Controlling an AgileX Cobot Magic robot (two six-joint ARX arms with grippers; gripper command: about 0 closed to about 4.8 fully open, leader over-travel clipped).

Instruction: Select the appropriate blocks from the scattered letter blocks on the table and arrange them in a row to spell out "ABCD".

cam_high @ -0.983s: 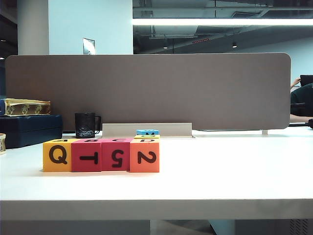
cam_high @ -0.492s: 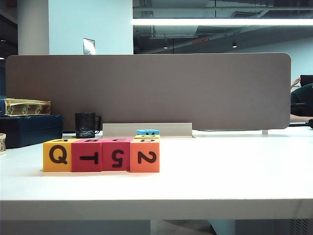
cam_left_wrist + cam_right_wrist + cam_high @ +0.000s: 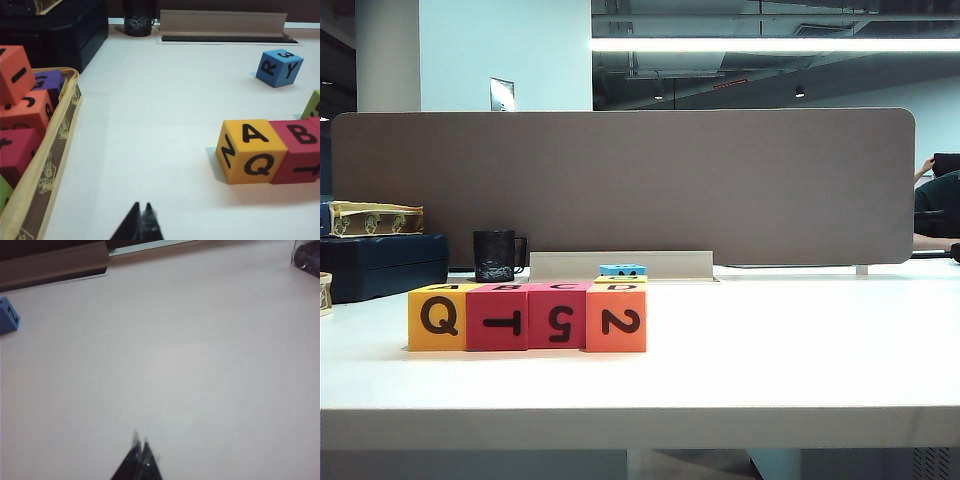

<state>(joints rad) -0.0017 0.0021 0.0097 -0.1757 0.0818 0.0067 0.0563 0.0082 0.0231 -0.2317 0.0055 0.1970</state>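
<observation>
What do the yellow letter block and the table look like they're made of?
Yellow block: probably foam or soft plastic, with a matte, glare-free skin, slightly rounded edges and flat black printed letters. Table: likely white laminate, smooth with a soft sheen and a thick plain front edge. Left gripper and right gripper are shut above the bare top, touching nothing.

Low front camera level with the table [image 3: 800, 370], wrist cameras angled down over it, sharing blue cube [image 3: 279, 67]

My table [image 3: 800, 350] lies open from twelve round to three o'clock. Block row [image 3: 527, 316] crowds nine; mug [image 3: 496, 256] stands behind it.
</observation>
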